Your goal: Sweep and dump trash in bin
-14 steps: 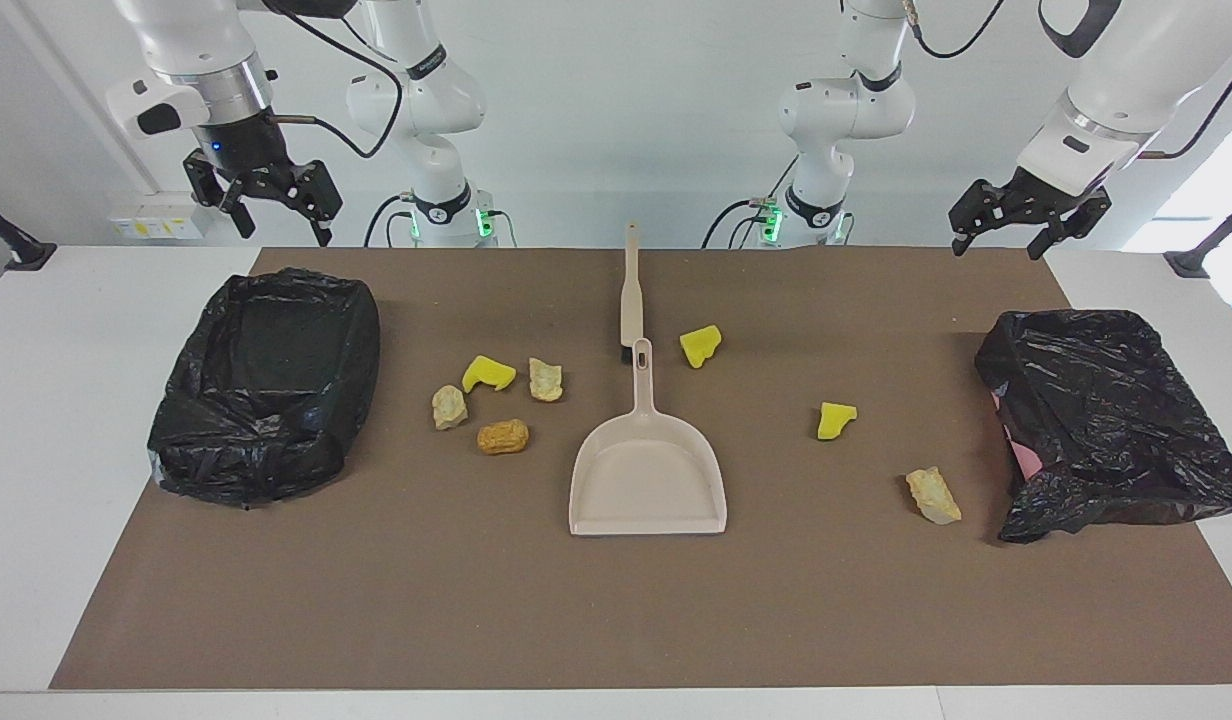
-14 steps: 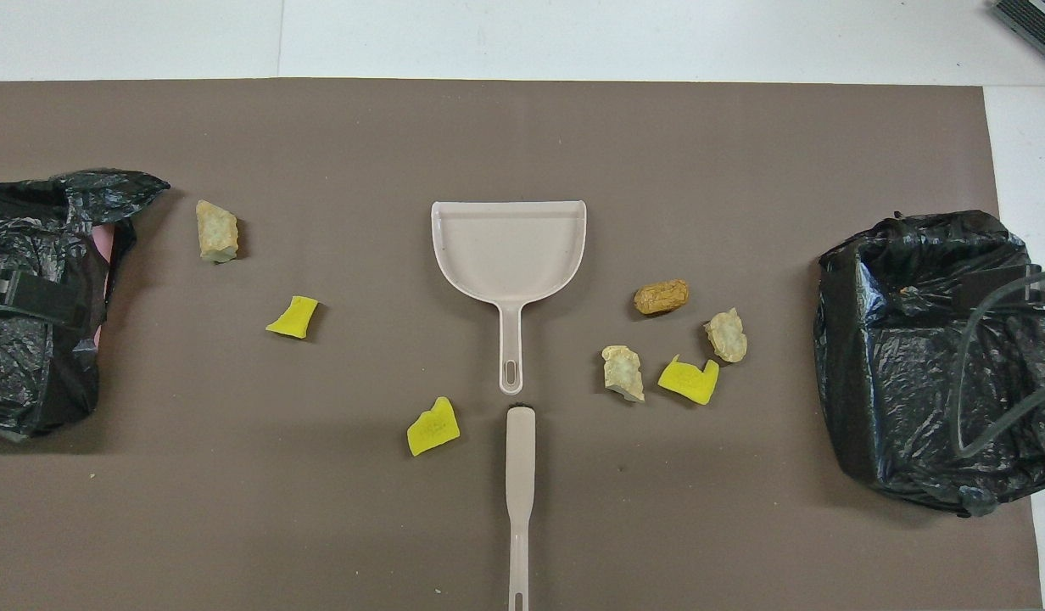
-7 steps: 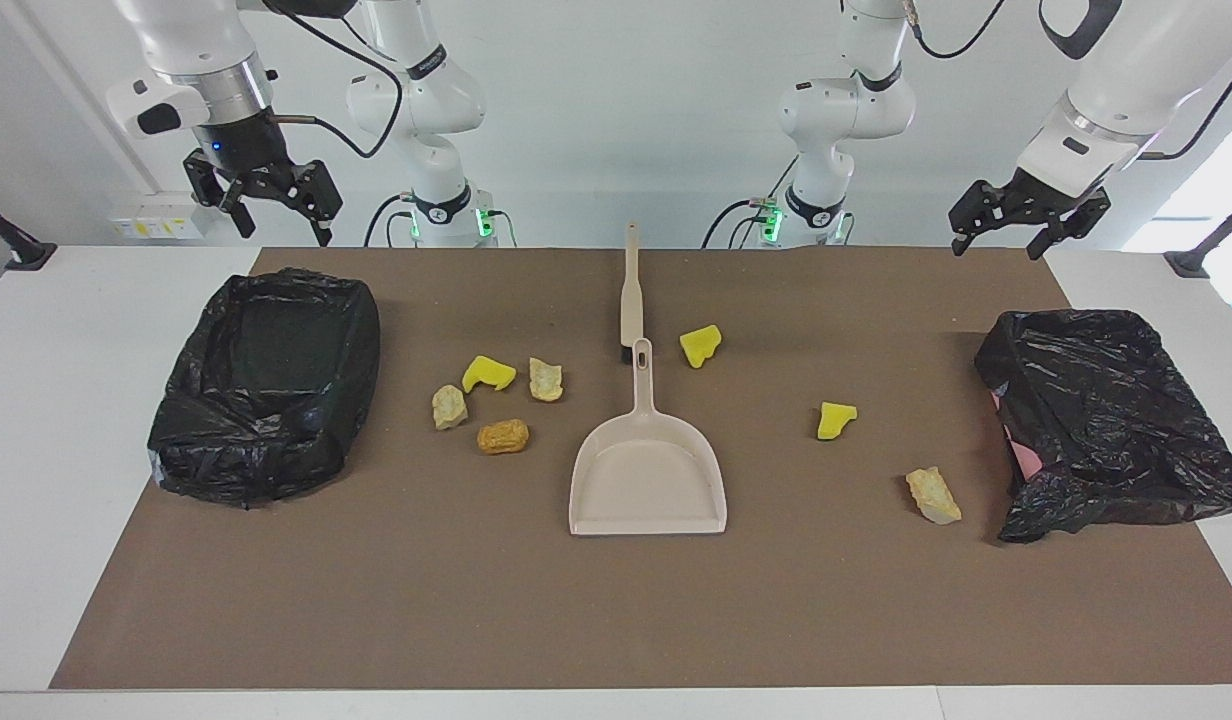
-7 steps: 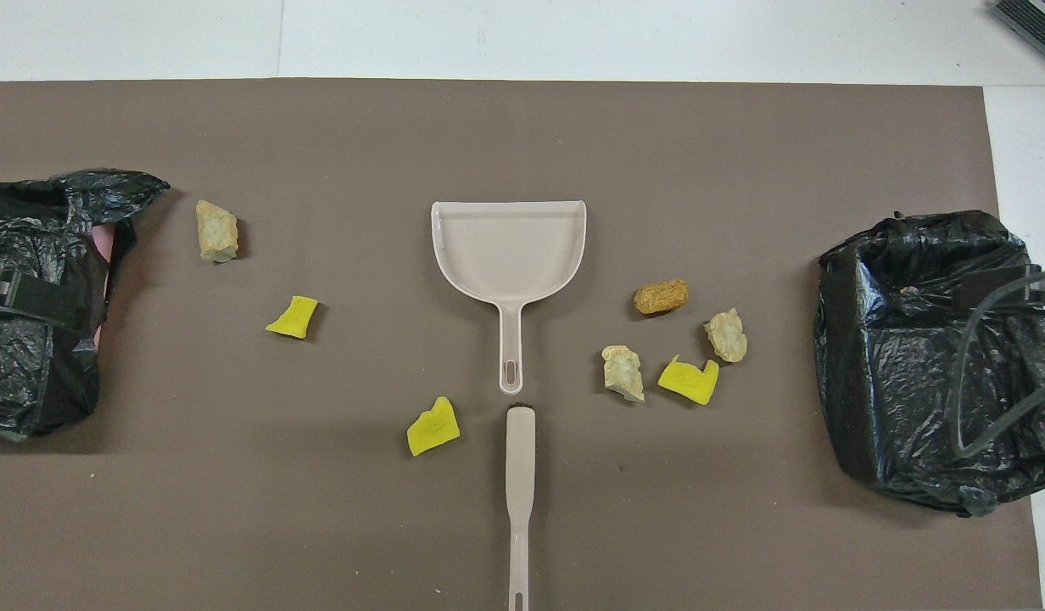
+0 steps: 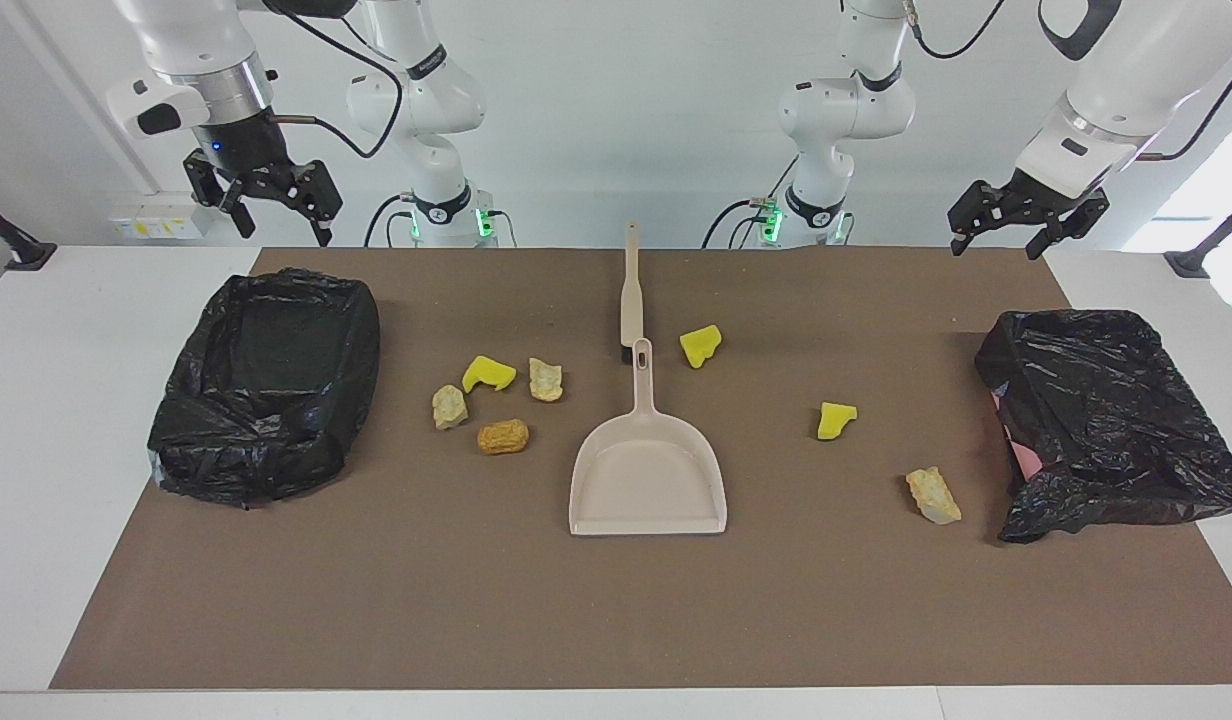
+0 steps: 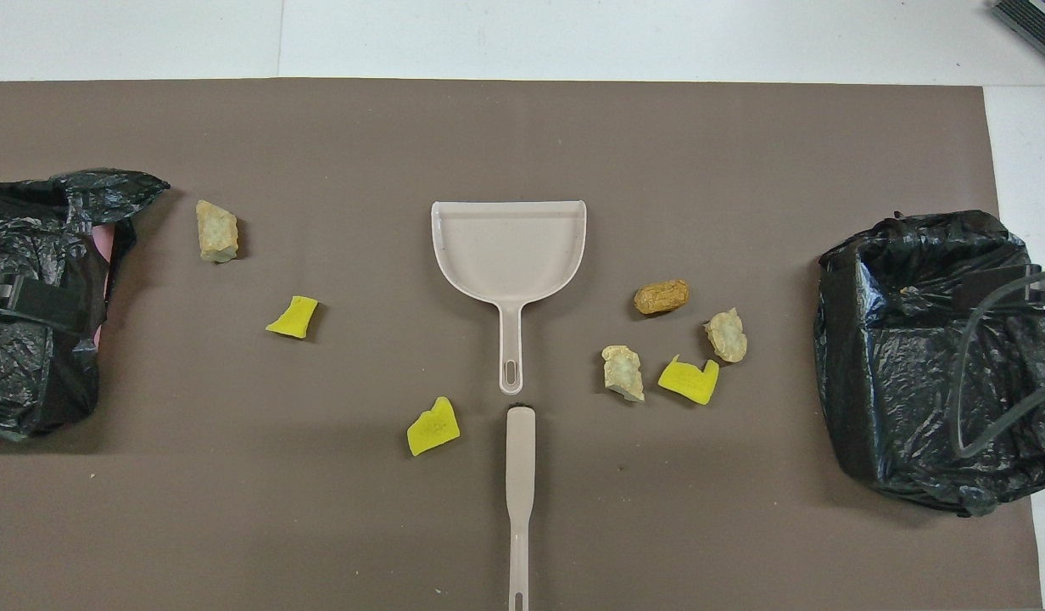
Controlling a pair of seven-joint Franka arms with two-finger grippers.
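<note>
Hovering empty with jaws wide: right gripper [image 5: 273, 208] high above the open black-bagged bin [image 5: 266, 385], left gripper [image 5: 1016, 222] above the crumpled black-bagged bin [image 5: 1111, 420]. Trash sits well below both, on the brown mat [image 5: 616, 620]: four foam chunks [image 5: 496, 400] toward the right gripper's end, three foam chunks [image 5: 836, 420] toward the left's. Dustpan [image 5: 648, 480] and brush [image 5: 631, 290] lie between, untouched.

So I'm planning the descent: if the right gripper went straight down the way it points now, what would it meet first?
Probably the black-lined bin at its end: the right gripper, open, hangs above the bin, though depth is unclear.
</note>
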